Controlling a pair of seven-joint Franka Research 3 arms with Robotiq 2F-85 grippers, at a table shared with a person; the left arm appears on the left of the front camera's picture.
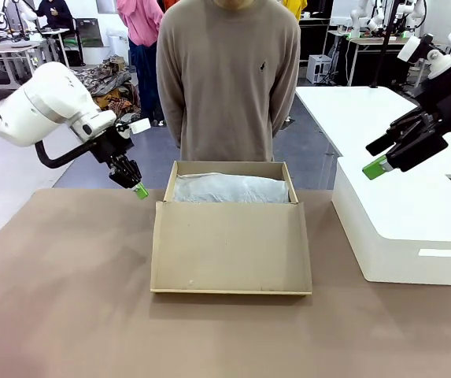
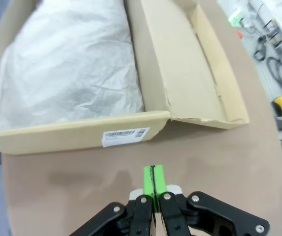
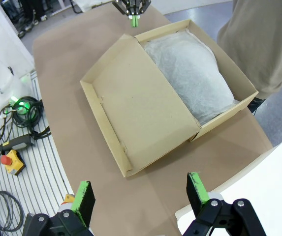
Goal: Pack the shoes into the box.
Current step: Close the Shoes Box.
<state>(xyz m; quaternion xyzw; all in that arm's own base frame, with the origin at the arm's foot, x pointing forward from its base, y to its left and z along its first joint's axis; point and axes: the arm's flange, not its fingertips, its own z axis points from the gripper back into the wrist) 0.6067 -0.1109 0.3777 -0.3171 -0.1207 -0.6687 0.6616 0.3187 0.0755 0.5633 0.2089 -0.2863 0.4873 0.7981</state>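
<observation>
Left end effector [image 2: 153,179] is fully closed, green pads [image 2: 147,181] pressed together with nothing between them, hanging over the brown table [image 1: 60,299] just beside the end wall of the tan cardboard shoe box [image 2: 52,136]. That wall carries a white barcode label [image 2: 126,135], print too small to read. Right end effector [image 3: 140,186] is spread wide and empty, raised over the large white rectangular box [image 1: 402,228]; the shoe box sits mid-table in front of the person [image 1: 229,79], hinged lid [image 1: 231,248] folded flat toward the robot, crumpled white tissue paper [image 1: 231,189] filling it.
</observation>
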